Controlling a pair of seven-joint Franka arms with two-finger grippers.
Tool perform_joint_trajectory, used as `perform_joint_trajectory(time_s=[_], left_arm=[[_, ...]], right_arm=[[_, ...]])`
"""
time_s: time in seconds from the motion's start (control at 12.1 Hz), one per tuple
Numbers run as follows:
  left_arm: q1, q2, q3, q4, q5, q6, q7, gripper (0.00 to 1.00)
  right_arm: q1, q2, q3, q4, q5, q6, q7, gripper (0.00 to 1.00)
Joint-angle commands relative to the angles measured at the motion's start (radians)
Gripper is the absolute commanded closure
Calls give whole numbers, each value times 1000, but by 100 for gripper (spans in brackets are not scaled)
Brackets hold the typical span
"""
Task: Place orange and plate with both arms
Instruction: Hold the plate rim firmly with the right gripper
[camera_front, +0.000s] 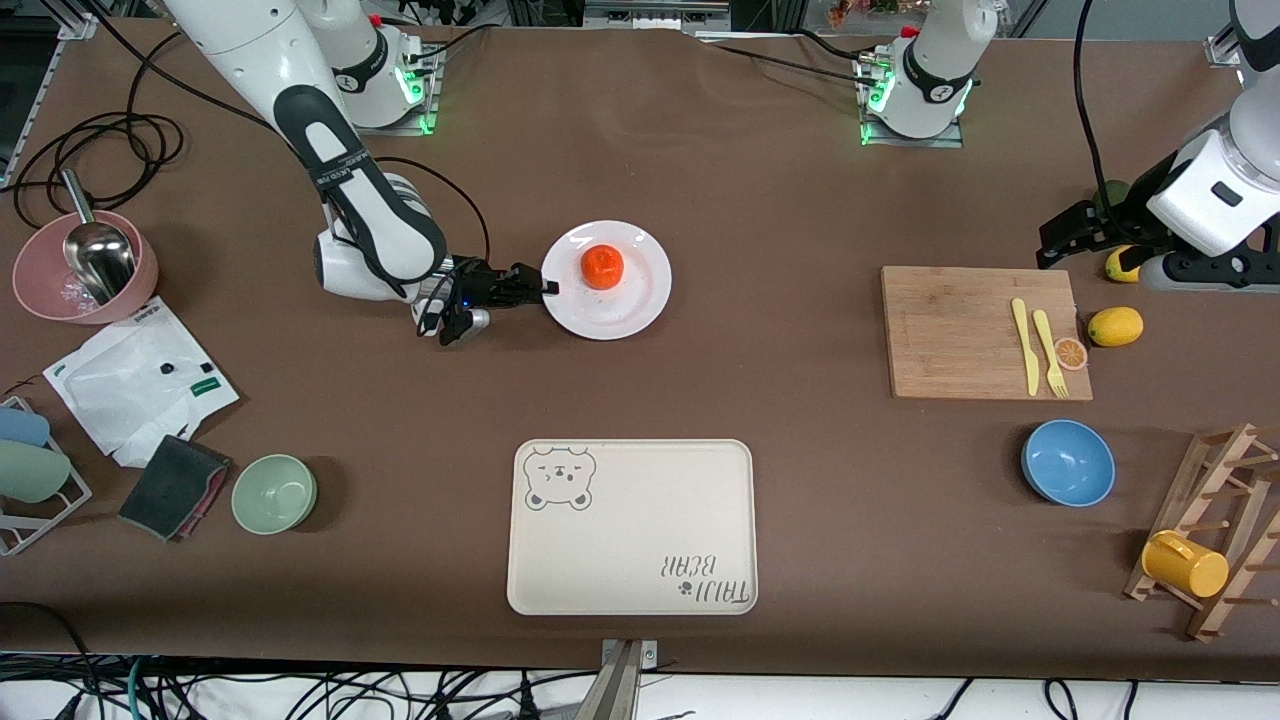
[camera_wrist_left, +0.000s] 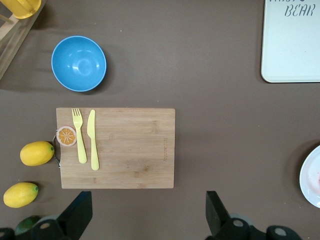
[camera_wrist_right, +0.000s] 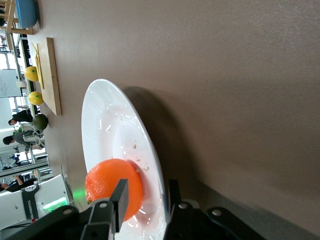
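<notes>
The small round bright orange fruit (camera_front: 602, 266) sits in the middle of the round glossy white plate (camera_front: 640, 300), and the plate lies flat on the brown table (camera_front: 800, 500), farther from the front camera than the cream rectangular tray with a bear print (camera_front: 640, 480).

The right gripper (camera_front: 545, 288) is low at the plate's rim on the side toward the right arm's end of the table. In the right wrist view its fingers (camera_wrist_right: 119, 196) stand on both sides of the thin rim, one above and one below, with a small gap; they look near the rim, but I cannot tell if they press it already.

The left gripper (camera_front: 1062, 235) waits over the table near the rectangular bamboo cutting board (camera_front: 960, 330), and its fingers (camera_wrist_left: 80, 212) are wide apart and hold nothing.

To my judgement, the orange is already on the plate, and the step in hand is the grasp of the plate's rim. The next move calls for a firm pinch on the rim, then a level lift, because a tilted plate lets the orange roll off. The tray seems a likely place to put it.
</notes>
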Motion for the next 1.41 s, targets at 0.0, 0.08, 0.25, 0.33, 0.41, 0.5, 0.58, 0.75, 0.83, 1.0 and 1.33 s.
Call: perform_joint_trajectory(time_s=[0.0, 0.08, 0.25, 0.33, 0.41, 0.5, 0.58, 0.75, 0.83, 1.0, 1.33], left_arm=[[3, 18, -4, 37, 7, -27, -3, 0], [3, 18, -4, 37, 7, -27, -3, 0], [3, 18, -4, 37, 7, -27, -3, 0], [3, 18, -4, 37, 7, -27, -3, 0], [3, 18, -4, 37, 6, -27, -3, 0], [3, 18, -4, 37, 7, -27, -3, 0], [5, 18, -4, 37, 7, -29, -2, 0], [3, 18, -4, 37, 7, -27, -2, 0], [3, 18, -4, 37, 7, -27, -3, 0], [3, 18, -4, 37, 7, -27, -2, 0], [0, 18, -4, 37, 6, -29, -3, 0]], right_arm=[[7, -1, 7, -21, 52, 25, -55, 60], [9, 2, 7, -24, 80, 26, -84, 61], [21, 5, 7, -31, 117, 26, -113, 64], [23, 7, 7, -32, 117, 26, -113, 66], [23, 7, 7, -32, 117, 26, -113, 70], [23, 8, 7, -34, 117, 29, -115, 72], [23, 8, 7, -38, 117, 34, -119, 76], [23, 10, 7, -41, 118, 35, -127, 77], [23, 11, 7, -41, 118, 35, -127, 80], [21, 13, 7, -46, 118, 35, -135, 87], [21, 14, 7, -43, 146, 32, -133, 100]])
